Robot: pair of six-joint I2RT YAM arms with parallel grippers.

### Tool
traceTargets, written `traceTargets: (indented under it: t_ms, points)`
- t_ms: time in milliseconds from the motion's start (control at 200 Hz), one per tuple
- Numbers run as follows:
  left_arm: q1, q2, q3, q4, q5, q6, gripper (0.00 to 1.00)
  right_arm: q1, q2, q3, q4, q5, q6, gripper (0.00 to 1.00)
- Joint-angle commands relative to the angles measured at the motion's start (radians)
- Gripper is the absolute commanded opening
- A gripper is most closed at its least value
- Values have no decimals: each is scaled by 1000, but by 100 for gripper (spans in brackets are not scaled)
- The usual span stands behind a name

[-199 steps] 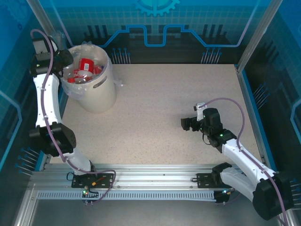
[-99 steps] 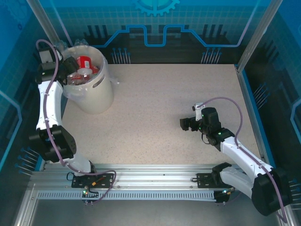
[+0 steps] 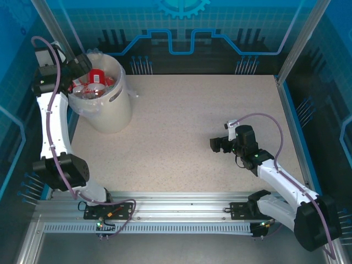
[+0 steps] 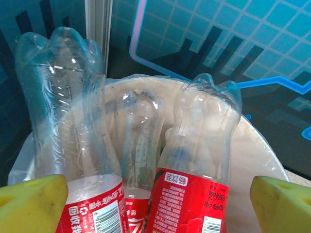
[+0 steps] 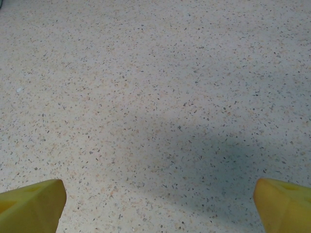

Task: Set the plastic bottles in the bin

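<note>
Currently the left gripper (image 4: 156,205) stands wide open at the bin (image 3: 114,108), its fingers either side of the red-labelled plastic bottles (image 4: 198,145), which stand base-up inside it; no grip is evident. The right gripper (image 5: 156,206) is wide open, holding nothing, above the speckled surface (image 5: 160,92).
</note>
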Motion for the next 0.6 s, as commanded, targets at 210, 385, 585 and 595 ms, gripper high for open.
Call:
traceTargets:
  t_ms: [210,385,585,595]
  points:
    - [-10,-110,37,-115,-34,65,97,18,-21,23,7,18,-14,100]
    - [-257,-258,-63,-105,-208,167,97,18,-32,50,-11,41,-39,100]
    - [-643,-442,-401,60,-375,194,99,3,-50,63,-27,86,-65,100]
    - [-659,-447,-420,66,-389,194,99,1,-51,64,-26,89,-65,100]
